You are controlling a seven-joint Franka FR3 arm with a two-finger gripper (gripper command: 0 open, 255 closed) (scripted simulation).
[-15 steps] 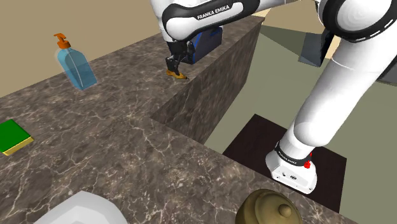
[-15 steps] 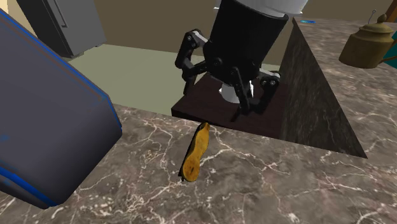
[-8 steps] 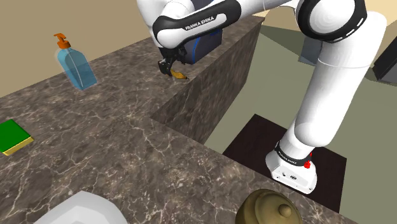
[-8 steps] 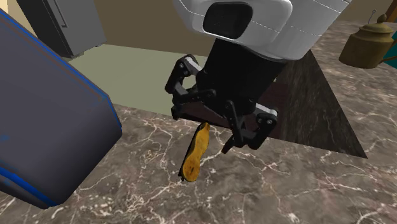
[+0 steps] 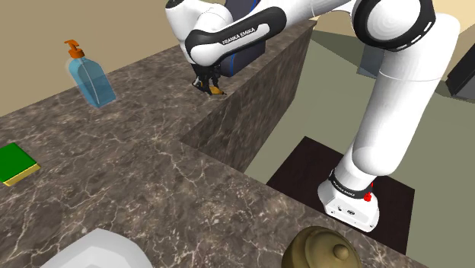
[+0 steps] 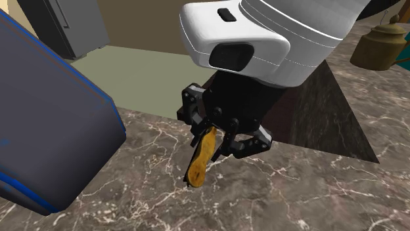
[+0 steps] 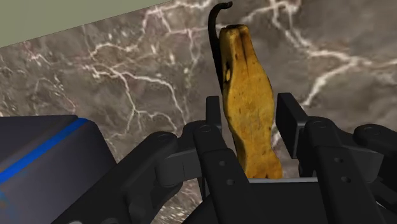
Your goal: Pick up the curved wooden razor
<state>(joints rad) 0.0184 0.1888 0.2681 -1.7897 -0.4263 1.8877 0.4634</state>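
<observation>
Item: curved razor (image 7: 247,108), yellow-brown handle, lying flat on a dark marbled counter (image 5: 137,137) close to the counter's inner corner edge.

Gripper (image 7: 249,105): lowered over the razor, its two black fingers (image 7: 213,111) apart and straddling the handle's midsection. A sliver of counter shows between the handle and one finger; on the other side the gap cannot be made out.

Wrist view: gives the thin dark hook curling off the razor's far end. The near end of the handle is cut off by the gripper body.

Second exterior view: gives the razor (image 6: 200,157) side-on, its lower end free on the counter and its upper end hidden between the linkages of the gripper (image 6: 215,143). A large dark grey, blue-edged object (image 6: 46,125) sits just beside it, cropped by the picture's left edge.

Shoulder view: razor (image 5: 215,90) reduced to a small yellow patch under the gripper (image 5: 207,82). The wider counter holds a blue soap dispenser (image 5: 87,76) with an orange pump, a green block (image 5: 17,162) at the picture's left edge, and a brass-coloured domed object (image 5: 320,250) and a white object (image 5: 95,251), both cropped by the bottom edge.
</observation>
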